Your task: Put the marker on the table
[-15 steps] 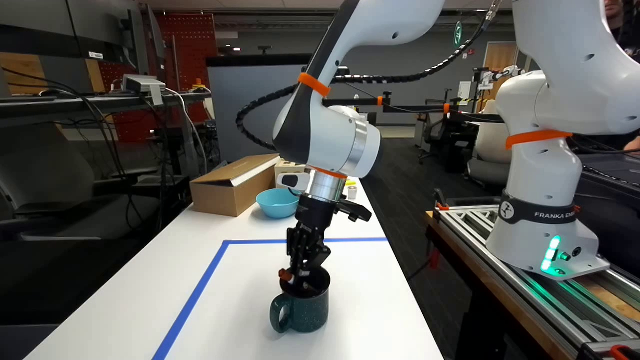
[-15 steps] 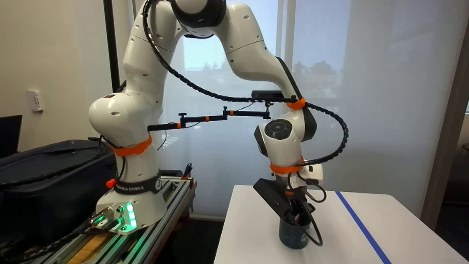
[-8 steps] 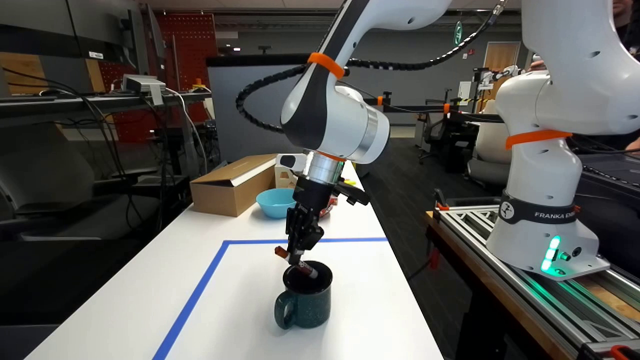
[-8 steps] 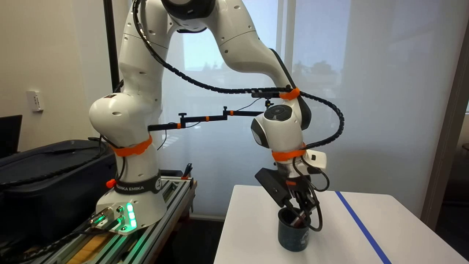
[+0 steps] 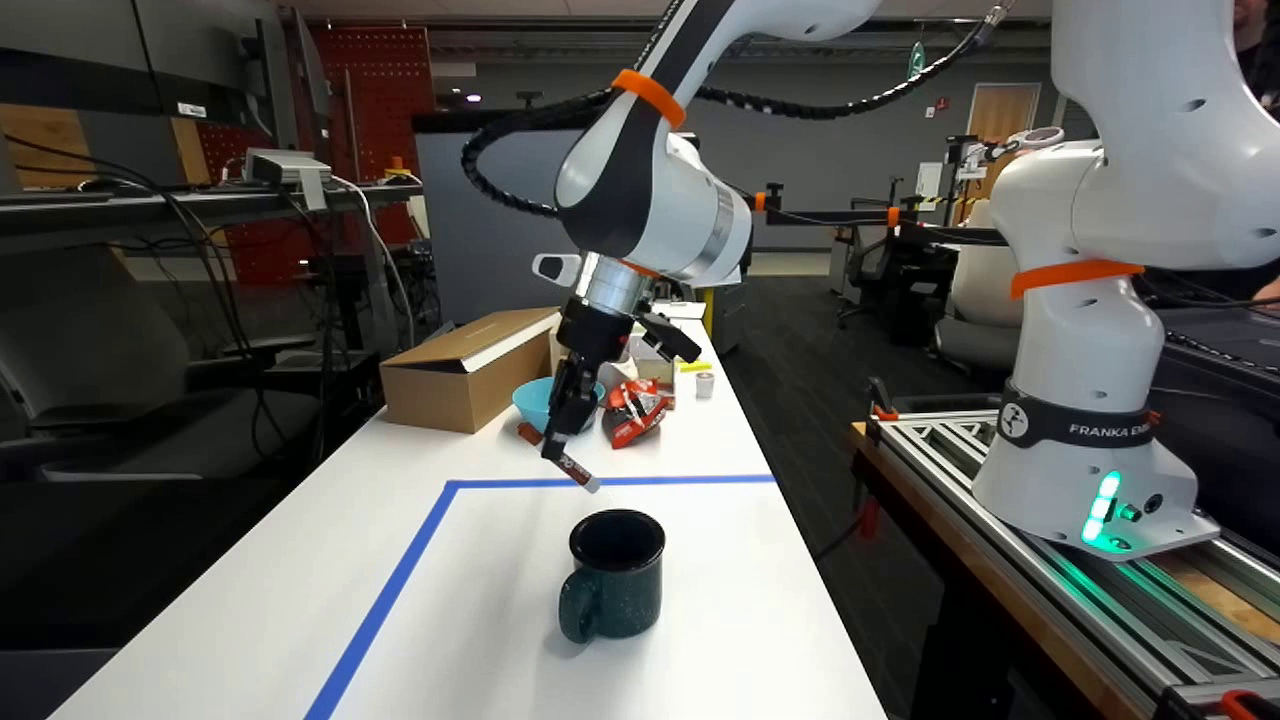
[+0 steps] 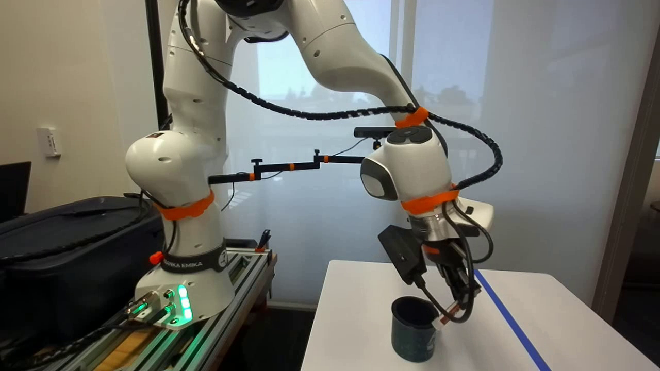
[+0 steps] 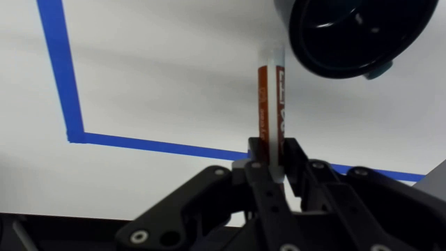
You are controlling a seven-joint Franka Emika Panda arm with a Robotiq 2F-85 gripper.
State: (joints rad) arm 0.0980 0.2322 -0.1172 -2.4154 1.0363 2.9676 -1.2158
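Brown-red marker [image 7: 271,104] is pinched in the gripper [image 7: 273,150], and we've got it tilted in mid-air over the white table [image 5: 480,620], near the dark mug [image 5: 625,595]. That one's standing upright inside the blue tape lines [image 5: 386,600], and we can see a blue bowl [image 5: 532,400] and a cardboard box [image 5: 435,395] further back.

I see a dark floor [image 5: 800,400] and, farther, one wooden door [image 5: 1003,112] in the grey wall [image 5: 850,168]. Daylight comes softly through the pale window [image 6: 454,62].
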